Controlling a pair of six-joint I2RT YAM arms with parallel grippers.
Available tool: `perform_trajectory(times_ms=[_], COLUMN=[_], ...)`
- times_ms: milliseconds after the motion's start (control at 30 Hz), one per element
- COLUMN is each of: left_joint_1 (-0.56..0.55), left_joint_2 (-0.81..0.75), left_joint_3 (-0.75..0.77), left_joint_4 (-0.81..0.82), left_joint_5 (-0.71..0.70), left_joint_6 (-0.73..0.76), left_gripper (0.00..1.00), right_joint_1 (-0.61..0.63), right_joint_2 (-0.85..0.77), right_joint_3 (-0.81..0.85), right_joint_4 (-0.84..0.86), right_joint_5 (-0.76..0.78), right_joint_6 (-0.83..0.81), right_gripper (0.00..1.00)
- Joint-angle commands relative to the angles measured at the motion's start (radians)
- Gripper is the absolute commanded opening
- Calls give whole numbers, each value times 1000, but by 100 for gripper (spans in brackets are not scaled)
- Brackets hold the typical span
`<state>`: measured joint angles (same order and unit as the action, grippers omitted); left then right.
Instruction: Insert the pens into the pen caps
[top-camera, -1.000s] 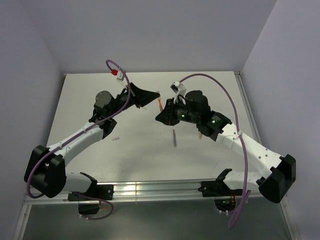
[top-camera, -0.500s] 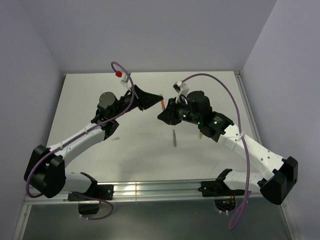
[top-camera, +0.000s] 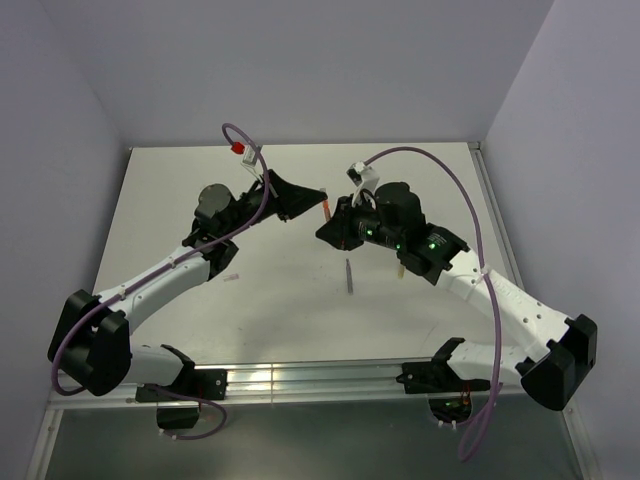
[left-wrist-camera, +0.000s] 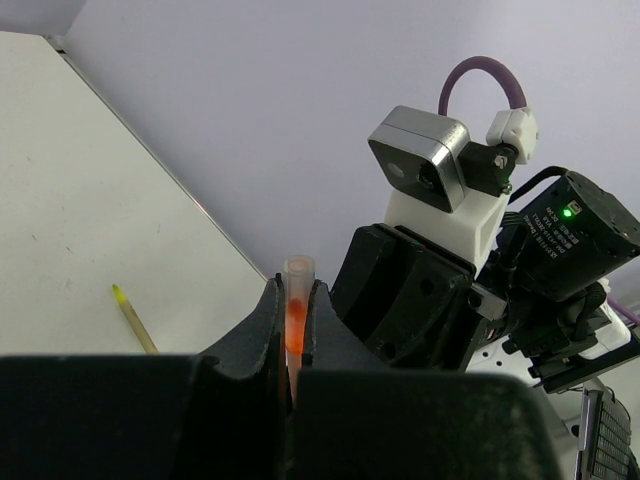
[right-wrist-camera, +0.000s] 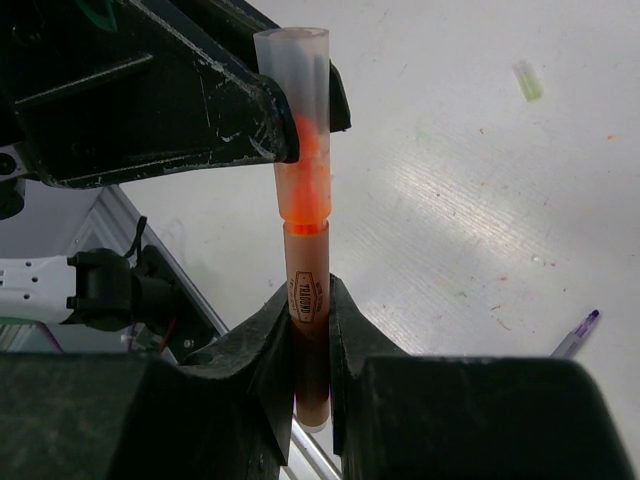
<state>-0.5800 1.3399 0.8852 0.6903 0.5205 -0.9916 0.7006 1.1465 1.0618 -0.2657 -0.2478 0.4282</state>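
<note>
**Over the table's middle: seating the orange pen in its cap**

Nearest the arm bases, the dark purple pen (top-camera: 349, 273) lay loose on the table (top-camera: 160, 200), with a pale lilac cap (top-camera: 231, 277) well apart to its left. Neither was in hand.

Beyond them, the two grippers faced each other in the air. My right gripper (right-wrist-camera: 308, 312) was clamped on the barrel of the orange pen (right-wrist-camera: 306, 285), nib end toward my left gripper. My left gripper (left-wrist-camera: 295, 300) was clamped on the orange cap (right-wrist-camera: 298, 110), a translucent tube. The nib sat inside the cap and the cap's mouth met the barrel. I judged the pair joined but could not confirm a full seat.

Procedure for this step, as I judged it:
1. Hold both axes in one line. The right wrist view showed pen and cap straight, with no kink at the joint.
2. Press along that axis only. Side load could flex the thin barrel or twist it in the pads.
3. Open one gripper only, so that the joined pen is not dropped.

View notes:
- The right wrist view alone showed the joint between cap and barrel, and the printed label on the barrel.
- The left wrist view showed only the cap's end and an orange glow between its fingers. It also showed the yellow-green pen (left-wrist-camera: 133, 318) lying on the table.
- The top view showed the grippers tip to tip, but the pen there was only a small orange sliver.
- Farthest off in the right wrist view lay a pale yellow-green stub (right-wrist-camera: 527, 80), probably another cap.
</note>
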Motion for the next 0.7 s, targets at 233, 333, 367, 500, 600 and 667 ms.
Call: perform_trajectory(times_ms=[233,333,367,500,600,667], left_joint_1=[-109,-126,-129,-139,-147,-150], left_joint_2=[-12,-7,-7,-31,-36,-38], left_joint_3=[14,21,21,12,12,12], left_joint_4=[-2,-31,-37,-51,-52,-55], left_joint_5=[23,22,18,0,-8,-10], left_joint_6=[18,51,57,83,91,91], left_gripper=[0,0,0,0,0,0], right_joint_1=[-16,-18,-18,-19,-23,-27], right_joint_2=[-116,-128,-129,-149,-162,-166], right_joint_3=[-31,-37,-37,-45,-59,-60], right_joint_4=[160,168,168,180,200,209], right_joint_5=[47,56,59,68,68,67], right_joint_6=[3,-3,-3,-8,-6,-5], right_gripper=[0,0,0,0,0,0])
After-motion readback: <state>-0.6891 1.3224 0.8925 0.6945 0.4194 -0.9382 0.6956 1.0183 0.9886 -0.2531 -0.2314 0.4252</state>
